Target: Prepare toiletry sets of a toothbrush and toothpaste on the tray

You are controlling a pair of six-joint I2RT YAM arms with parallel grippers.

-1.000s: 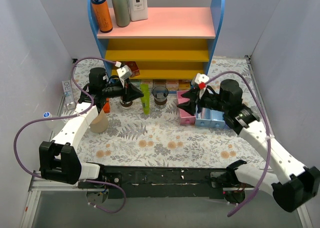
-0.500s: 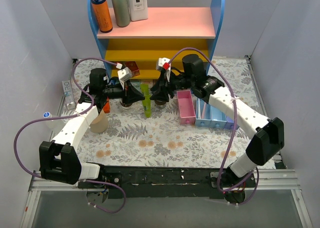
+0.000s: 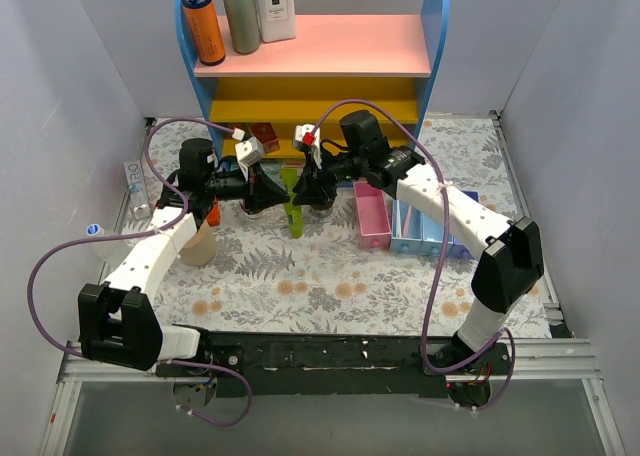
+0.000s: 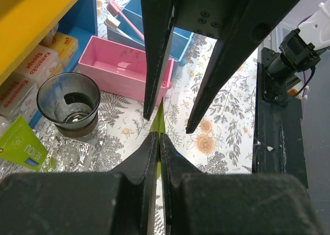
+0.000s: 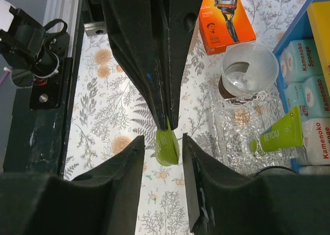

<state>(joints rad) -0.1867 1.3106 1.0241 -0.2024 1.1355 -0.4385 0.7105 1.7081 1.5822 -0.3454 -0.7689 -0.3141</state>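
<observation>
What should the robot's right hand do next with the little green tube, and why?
Probably close the right gripper on the green tube. Its fingers stand open on either side of the tube, not yet pressing it, while the left gripper is shut on it from the other side. Once the right holds it, the left could let go.

Bright, even light comes from overhead, leaving only soft, faint shadows beneath my arms [image 3: 150, 261] on the table [image 3: 330, 276]. In both wrist views my own fingers [image 4: 129, 194] loom dark and a little blurred near the lens, while the clear tray [image 5: 229, 127] throws small white glints.
</observation>
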